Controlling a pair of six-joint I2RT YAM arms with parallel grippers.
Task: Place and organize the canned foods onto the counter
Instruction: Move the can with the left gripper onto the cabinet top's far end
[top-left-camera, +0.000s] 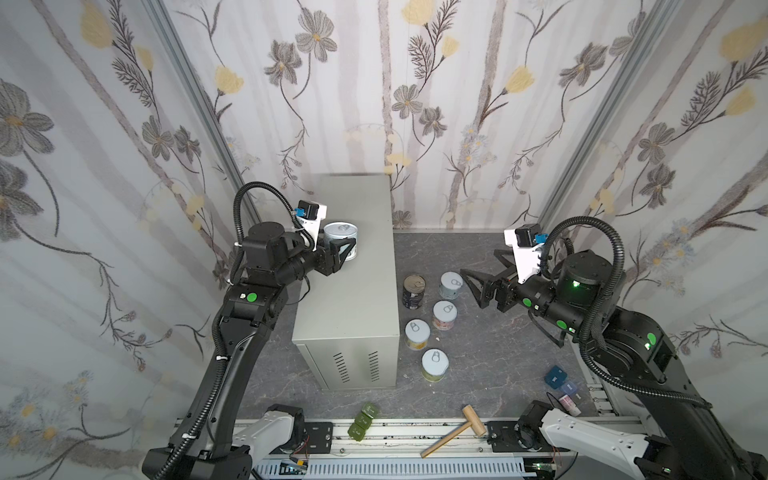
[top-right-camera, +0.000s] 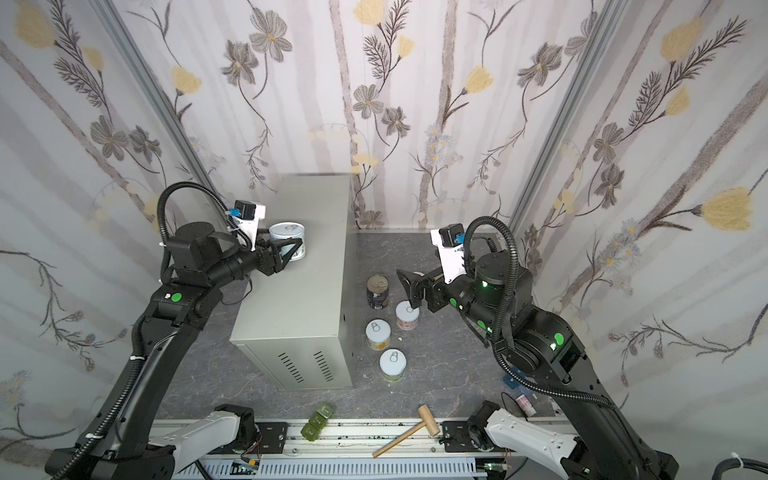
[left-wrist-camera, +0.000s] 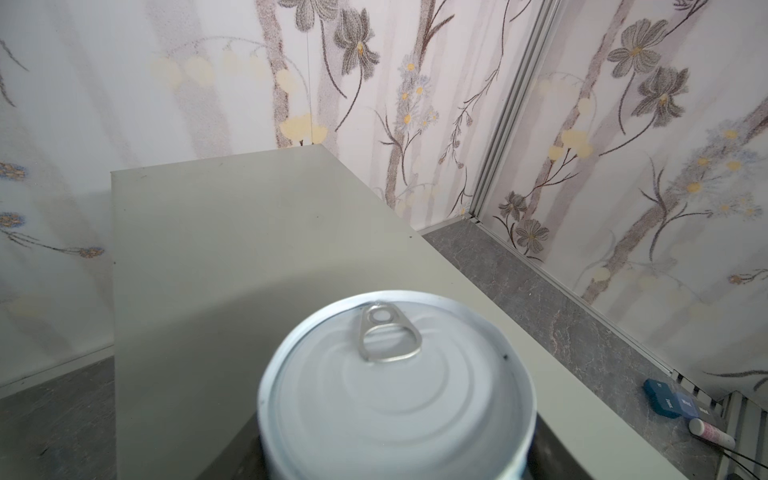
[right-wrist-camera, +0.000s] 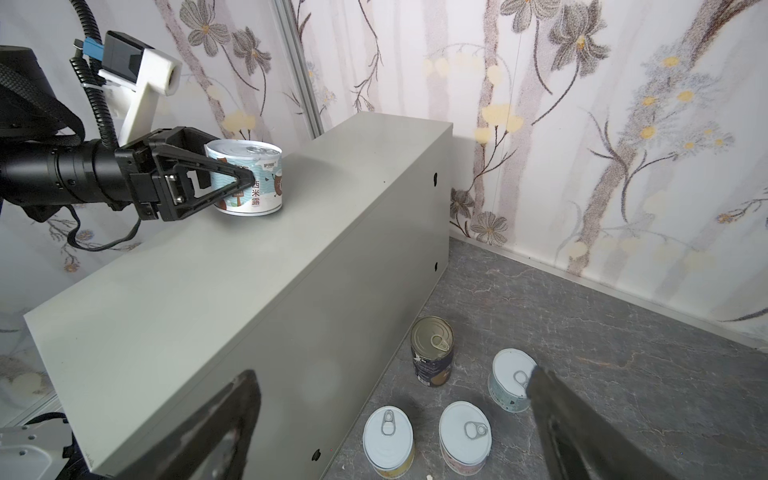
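Observation:
The counter (top-left-camera: 353, 299) is a tall beige-grey metal box on the left. My left gripper (top-left-camera: 347, 249) is shut on a short can with a pale lid (top-left-camera: 340, 237) over the far left part of its top. The right wrist view shows that can (right-wrist-camera: 249, 178) slightly tilted, and I cannot tell if its base touches. On the floor to the right stand a taller dark can (top-left-camera: 414, 291) and several short cans (top-left-camera: 444, 315). My right gripper (top-left-camera: 478, 264) hangs open and empty above them, next to the farthest short can (top-left-camera: 451, 284).
Green blocks (top-left-camera: 363, 419) and a wooden mallet (top-left-camera: 453, 430) lie at the front edge by the rail. Small blue boxes (top-left-camera: 557, 377) and a pink tube (top-left-camera: 569, 404) sit at the front right. Floral walls close in on three sides.

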